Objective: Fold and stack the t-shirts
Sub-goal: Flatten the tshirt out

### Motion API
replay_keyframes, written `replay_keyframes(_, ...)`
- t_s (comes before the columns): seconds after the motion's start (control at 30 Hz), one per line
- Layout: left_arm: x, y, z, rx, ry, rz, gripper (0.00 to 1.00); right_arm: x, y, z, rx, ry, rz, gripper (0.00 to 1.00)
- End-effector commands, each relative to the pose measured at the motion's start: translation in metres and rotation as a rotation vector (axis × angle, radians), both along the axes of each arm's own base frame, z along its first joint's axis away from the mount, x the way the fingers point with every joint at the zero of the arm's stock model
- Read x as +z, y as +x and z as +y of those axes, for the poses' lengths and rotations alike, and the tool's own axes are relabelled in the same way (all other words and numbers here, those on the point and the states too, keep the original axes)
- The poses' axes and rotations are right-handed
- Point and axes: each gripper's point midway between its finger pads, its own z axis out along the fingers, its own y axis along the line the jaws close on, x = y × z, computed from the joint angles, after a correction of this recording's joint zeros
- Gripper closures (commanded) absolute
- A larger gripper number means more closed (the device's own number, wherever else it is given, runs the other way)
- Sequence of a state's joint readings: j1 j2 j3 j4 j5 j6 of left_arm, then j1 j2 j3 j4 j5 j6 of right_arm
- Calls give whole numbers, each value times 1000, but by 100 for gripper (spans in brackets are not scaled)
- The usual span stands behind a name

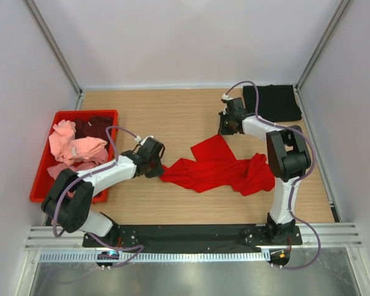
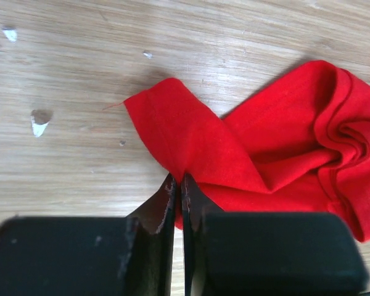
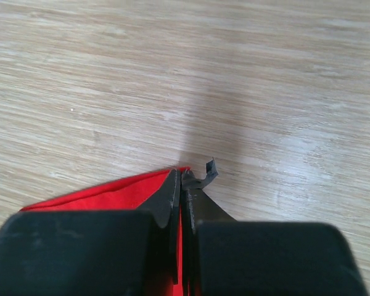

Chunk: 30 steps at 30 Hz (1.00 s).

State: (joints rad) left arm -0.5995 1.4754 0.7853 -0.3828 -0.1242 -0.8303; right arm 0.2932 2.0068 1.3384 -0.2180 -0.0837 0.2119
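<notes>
A bright red t-shirt (image 1: 219, 168) lies crumpled across the middle of the wooden table. My left gripper (image 1: 160, 169) is at the shirt's left end. In the left wrist view its jaws (image 2: 179, 180) are shut on a fold of the red cloth (image 2: 265, 154). My right gripper (image 1: 226, 131) is at the shirt's far corner. In the right wrist view its jaws (image 3: 182, 177) are shut with the red hem (image 3: 105, 196) pinched between them. A folded black t-shirt (image 1: 271, 102) lies flat at the back right.
A red plastic crate (image 1: 42, 185) at the left holds pink (image 1: 74, 148) and dark maroon (image 1: 94, 126) shirts in a heap. Bare wood shows behind the red shirt. Small white flecks (image 2: 38, 126) mark the table near the left gripper. White walls enclose the table.
</notes>
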Motion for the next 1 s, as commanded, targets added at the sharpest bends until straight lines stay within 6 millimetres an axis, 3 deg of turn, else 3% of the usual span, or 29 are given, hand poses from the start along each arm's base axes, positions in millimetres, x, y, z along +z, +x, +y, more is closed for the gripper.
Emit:
replay_keyframes(0.0, 25, 9, 10, 39, 15, -76, 95, 85, 19, 10, 9, 67, -181, 99)
replay_keyframes(0.13, 33, -3, 29, 101, 51, -80, 85, 134, 11, 0, -43, 84, -273, 99)
replay_keyframes(0.2, 40, -5, 36, 143, 52, -100, 64, 145, 2, -8, -66, 69, -294, 99)
replay_keyframes(0.23, 49, -9, 40, 154, 38, -122, 47, 158, -8, -12, -70, 75, -321, 99)
replay_keyframes(0.3, 61, -10, 44, 172, 28, -157, 37, 175, -16, -23, -102, 59, -368, 99)
replay_keyframes(0.33, 76, -8, 45, 175, -2, -204, 33, 191, -25, -27, -105, 61, -408, 99)
replay_keyframes(0.47, 117, 1, 39, 141, -79, -333, 29, 222, -43, -40, -118, 47, -478, 99)
replay_keyframes(0.6, 147, 17, 12, -2, -161, -452, 28, 250, -58, -46, -118, 57, -544, 99)
replay_keyframes(0.77, 153, 28, -24, -129, -237, -430, 28, 279, -73, -49, -111, 76, -597, 99)
replay_keyframes(0.9, 162, 35, -57, -220, -348, -428, 29, 319, -92, -45, -73, 138, -685, 99)
replay_keyframes(0.97, 171, 36, -63, -242, -378, -444, 30, 334, -105, -29, 22, 204, -712, 99)
